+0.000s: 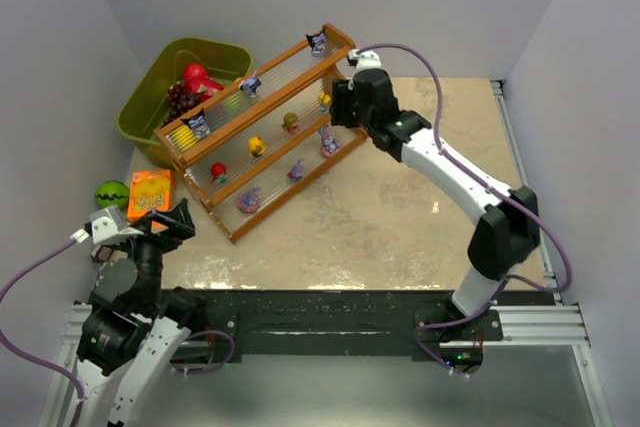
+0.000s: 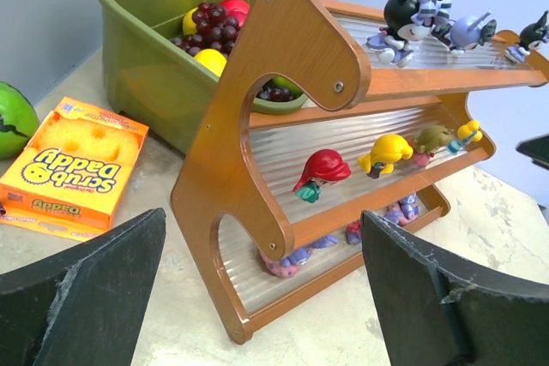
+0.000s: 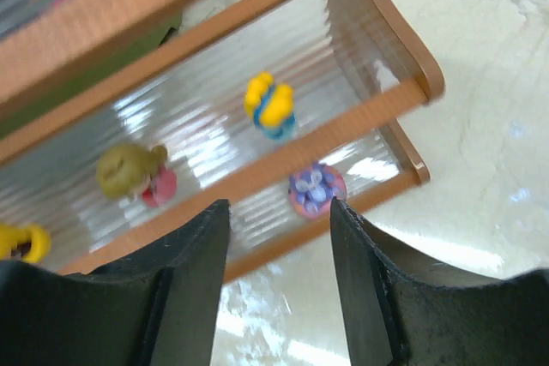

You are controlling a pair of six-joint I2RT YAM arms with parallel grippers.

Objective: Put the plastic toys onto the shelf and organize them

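Observation:
The shelf (image 1: pixel 297 191) stands slantwise at the back left, its wooden end panel (image 2: pixel 257 109) close in the left wrist view. The plastic toys stand on it: dark ones (image 1: pixel 250 83) (image 2: pixel 407 10) on the top tier, a red (image 2: pixel 322 169), yellow (image 2: pixel 386 152) and olive one (image 3: pixel 129 171) on the middle tier, and purple bunnies (image 1: pixel 296 169) on the bottom tier. My right gripper (image 1: pixel 339 107) (image 3: pixel 279 207) is open and empty above the shelf's right end, over a purple bunny (image 3: pixel 316 189). My left gripper (image 1: pixel 172 221) (image 2: pixel 262 216) is open and empty, facing the shelf's left end.
An olive-green bin (image 1: pixel 150 97) (image 2: pixel 137 49) with a red fruit and grapes stands behind the shelf. A green striped ball (image 1: pixel 112 193) (image 2: pixel 13 117) and an orange Scrub Daddy box (image 1: pixel 150 192) (image 2: pixel 73 165) lie left of the shelf. Walls close in on the left, back and right.

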